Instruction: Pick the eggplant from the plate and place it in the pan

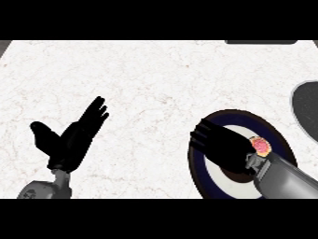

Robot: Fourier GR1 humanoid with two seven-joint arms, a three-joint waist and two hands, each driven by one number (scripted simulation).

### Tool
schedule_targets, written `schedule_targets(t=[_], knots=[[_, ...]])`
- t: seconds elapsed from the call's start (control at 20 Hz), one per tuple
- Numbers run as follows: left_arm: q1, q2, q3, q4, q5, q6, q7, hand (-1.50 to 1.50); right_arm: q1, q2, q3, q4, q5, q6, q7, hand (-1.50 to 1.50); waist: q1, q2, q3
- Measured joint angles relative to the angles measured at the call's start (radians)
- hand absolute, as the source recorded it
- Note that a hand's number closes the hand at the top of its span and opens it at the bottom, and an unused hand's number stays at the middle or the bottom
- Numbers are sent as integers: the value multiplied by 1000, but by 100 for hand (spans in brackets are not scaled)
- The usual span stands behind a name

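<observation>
Right hand (223, 147) covers the dark-rimmed round plate (275, 133), its grip unclear; the eggplant, hidden, is likely light, smooth and best held mid-body.

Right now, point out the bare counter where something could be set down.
The widest bare patch of counter lies between the left robot hand and the plate, running to the far edge. It is crowded at the right: the right robot hand covers the plate, with the pan close beside.

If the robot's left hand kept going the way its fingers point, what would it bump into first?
Probably nothing: the left hand points up and slightly right across bare counter. The plate and pan lie off to the right, though height is unclear.
</observation>
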Motion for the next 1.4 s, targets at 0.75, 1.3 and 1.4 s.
schedule_targets(t=[0.75,1.3,1.4], knots=[[5,-32,27,-10,-33,-35,23,0,-3,90,-82,169,177,-300,-216,150,1,-5,-4],[81,-15,90,-13,-26,-4,-5,0,320,268,-547,33,-57,-320,273,150,-125,-32,-1],[95,-15,87,-23,-26,-6,-5,0,378,297,-602,-60,-79,-359,343,150,-122,-32,-1]])
